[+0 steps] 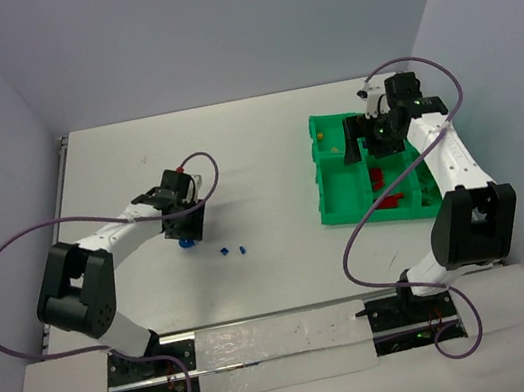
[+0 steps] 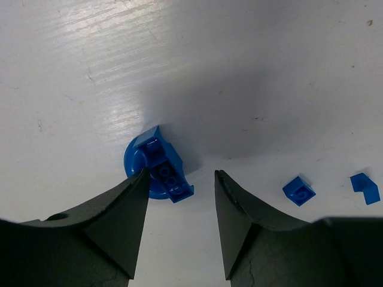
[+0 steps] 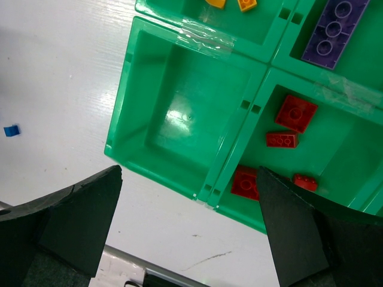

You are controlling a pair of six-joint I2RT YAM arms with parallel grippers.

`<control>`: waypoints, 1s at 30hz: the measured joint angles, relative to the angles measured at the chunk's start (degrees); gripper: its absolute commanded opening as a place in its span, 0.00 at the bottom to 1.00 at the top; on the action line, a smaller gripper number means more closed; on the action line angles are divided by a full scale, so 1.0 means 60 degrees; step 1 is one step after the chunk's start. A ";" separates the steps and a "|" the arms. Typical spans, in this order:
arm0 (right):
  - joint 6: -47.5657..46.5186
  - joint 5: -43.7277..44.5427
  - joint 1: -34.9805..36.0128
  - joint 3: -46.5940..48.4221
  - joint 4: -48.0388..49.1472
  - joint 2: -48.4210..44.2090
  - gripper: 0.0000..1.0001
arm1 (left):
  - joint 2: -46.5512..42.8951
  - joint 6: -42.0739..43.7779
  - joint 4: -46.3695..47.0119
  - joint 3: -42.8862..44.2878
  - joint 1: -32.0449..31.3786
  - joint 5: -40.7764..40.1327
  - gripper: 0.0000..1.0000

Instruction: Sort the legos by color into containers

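Observation:
My left gripper (image 2: 181, 179) is open and low over the table. A blue brick (image 2: 161, 169) lies on a blue round piece, touching the tip of the left finger and partly inside the gap. Two tiny blue bricks (image 2: 298, 191) (image 2: 365, 188) lie to its right, and they also show in the top view (image 1: 222, 253). My right gripper (image 3: 190, 173) is open and empty above the green tray (image 3: 236, 140). An empty compartment (image 3: 185, 119) is below it. Red bricks (image 3: 296, 112) fill the compartment beside it. A purple brick (image 3: 335, 27) and orange bricks (image 3: 239, 5) lie farther back.
The green tray (image 1: 330, 206) stands at the right of the table, far from the blue bricks. One blue brick (image 3: 11, 130) shows at the left edge of the right wrist view. A metal rail runs along the near table edge (image 1: 268, 342).

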 measured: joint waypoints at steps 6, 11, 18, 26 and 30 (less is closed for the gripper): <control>0.0000 0.0026 0.0000 -0.0004 0.0004 0.0000 1.00 | 0.0108 0.0010 0.0004 0.0080 0.0000 -0.0006 0.46; 0.0000 0.0029 0.0000 0.0000 0.0004 0.0000 1.00 | 0.0161 0.0046 0.0013 0.0130 -0.0022 -0.0004 0.42; 0.0000 0.0058 0.0000 0.0000 0.0004 0.0000 1.00 | 0.0185 0.0256 0.0015 0.0140 -0.0289 -0.0004 0.43; 0.0000 0.0058 0.0000 0.0000 0.0004 0.0000 1.00 | 0.0191 0.0645 0.0010 0.0140 -0.0859 -0.0003 0.49; 0.0000 0.0058 0.0000 0.0000 0.0007 0.0000 1.00 | 0.0309 0.0745 -0.0003 0.0151 -0.0942 -0.0033 0.56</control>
